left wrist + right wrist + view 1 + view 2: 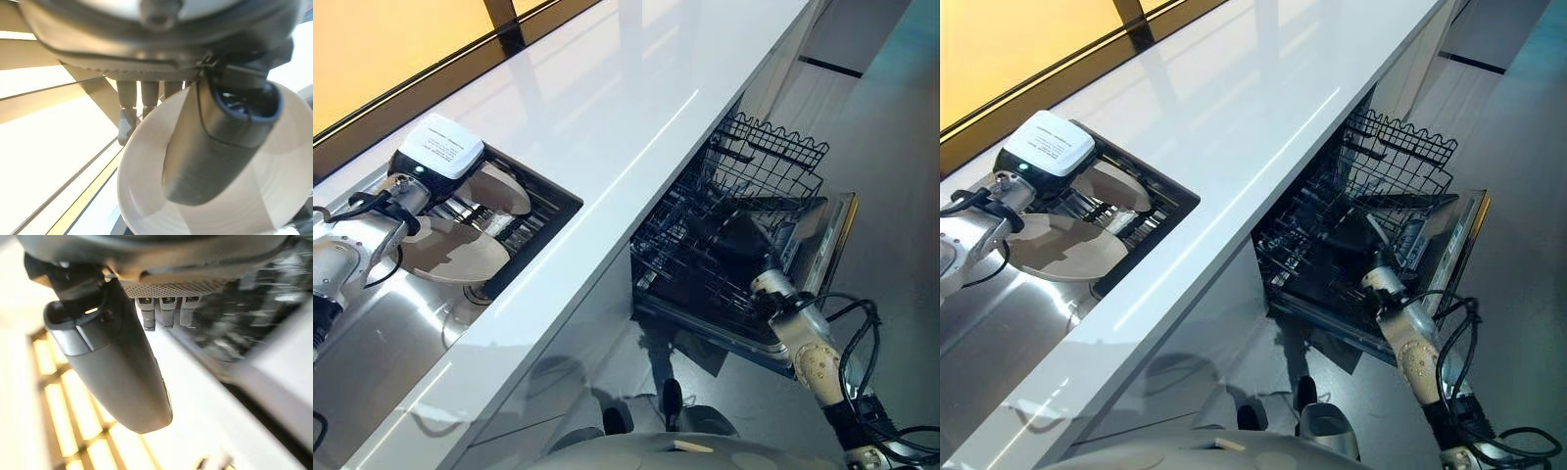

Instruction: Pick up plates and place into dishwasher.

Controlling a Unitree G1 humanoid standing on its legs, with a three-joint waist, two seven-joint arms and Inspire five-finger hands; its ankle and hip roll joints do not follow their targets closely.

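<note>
Right robot hand (146, 357) moves at the near edge of the dishwasher rack (734, 225), fingers straight, holding nothing. Left robot hand (215, 147) pinches a white plate (450, 250), thumb across its face, at the black dish rack in the sink (636, 88). Second plate (499, 186) in rack. No legible writing.

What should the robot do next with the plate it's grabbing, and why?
Probably lift it. The left hand already pinches the round white plate, thumb on its face, fingers behind its rim, at the black dish rack in the sink. The black wire dishwasher basket stands pulled out, with the right hand moving there.
</note>
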